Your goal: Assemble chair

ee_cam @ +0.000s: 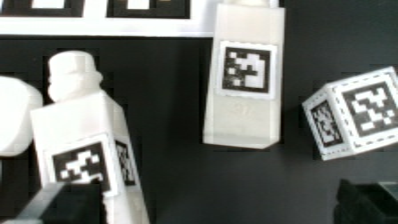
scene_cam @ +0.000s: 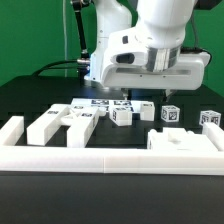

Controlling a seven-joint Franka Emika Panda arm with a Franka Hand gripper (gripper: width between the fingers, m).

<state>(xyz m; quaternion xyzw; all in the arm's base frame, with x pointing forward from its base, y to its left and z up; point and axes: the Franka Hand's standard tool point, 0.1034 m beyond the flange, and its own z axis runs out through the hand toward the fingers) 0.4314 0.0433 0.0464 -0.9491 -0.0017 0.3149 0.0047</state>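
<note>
Chair not yet built: loose parts spread over black table [scene_cam: 25,105] behind border rail [scene_cam: 110,162].

Ext. view's left: blocky bar pieces [scene_cam: 48,125] lying flat, close together. Mid: marker board [scene_cam: 100,104], w/ gripper [scene_cam: 126,97] hanging just above the parts beside it, jaws spread wide, nothing between them. Wrist view there: knobbed post [ee_cam: 80,135] next to tagged post [ee_cam: 246,85], apart, not touching. Tagged block [ee_cam: 356,112] further along, tilted. Ext. view's right: two tagged cubes [scene_cam: 170,113], then seat slab [scene_cam: 180,142] flat near the rail.

Step in hand, prob.: picking one post. To do it well:
- Centre over a single post before dropping, likely the tagged post, nearest the line between fingertips [ee_cam: 45,200].
- Keep neighbours outside both fingers.
- Turn wrist so pads meet the long flat faces, not corners.
- Descend straight. Close low enough for a firm hold, but clear of the table.
- Watch for a finger clipping the knobbed post & shoving it off its spot.
- Lift vertically, no dragging.
</note>
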